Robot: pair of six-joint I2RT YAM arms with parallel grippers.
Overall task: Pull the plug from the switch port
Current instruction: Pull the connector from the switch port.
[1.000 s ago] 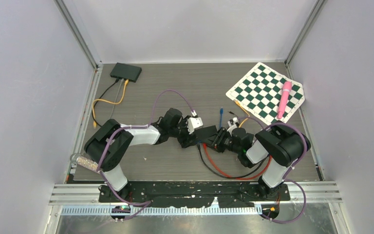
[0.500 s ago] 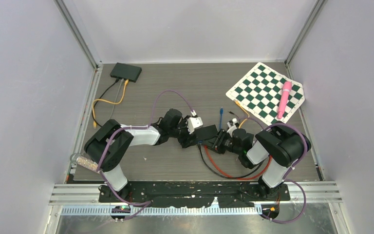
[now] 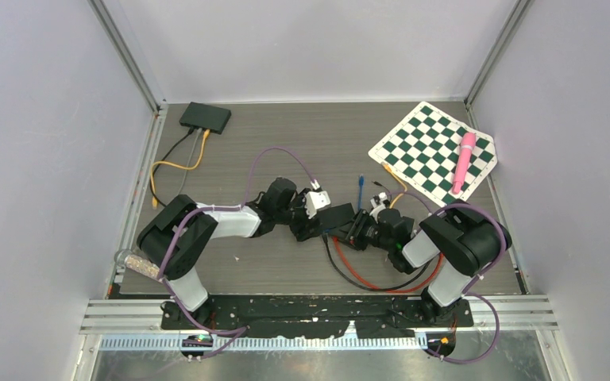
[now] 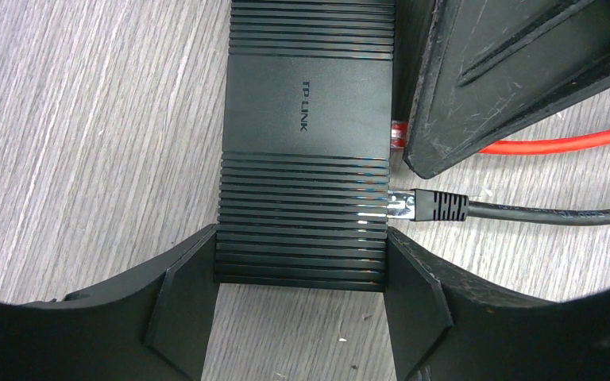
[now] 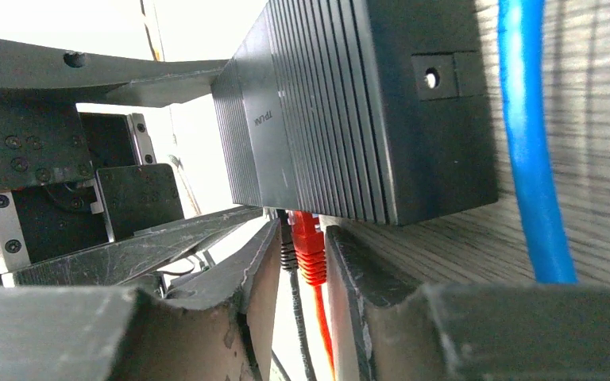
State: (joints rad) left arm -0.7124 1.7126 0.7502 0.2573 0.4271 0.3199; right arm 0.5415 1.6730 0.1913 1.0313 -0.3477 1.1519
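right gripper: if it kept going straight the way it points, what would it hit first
The red plug lies between the fingers of the right gripper. Pushed on, the fingertips would likely meet the port side of the switch first, though depth is unclear.

In your left wrist view, a finger [image 4: 508, 71] of the right gripper [image 3: 357, 230] covers nearly all of the red plug [image 4: 398, 133]. Only a sliver of it shows at the edge of the switch [image 4: 306, 119]. The switch's far end runs off the top, and the fingers [image 4: 183, 317] of the left gripper [image 4: 300, 238] are cut by the bottom edge. In your right wrist view the port face is turned away, so you cannot tell which port holds the plug. The blue cable [image 5: 528, 143] leaves the frame at the top and is hidden behind a finger below. From above, the plug is too small to make out.
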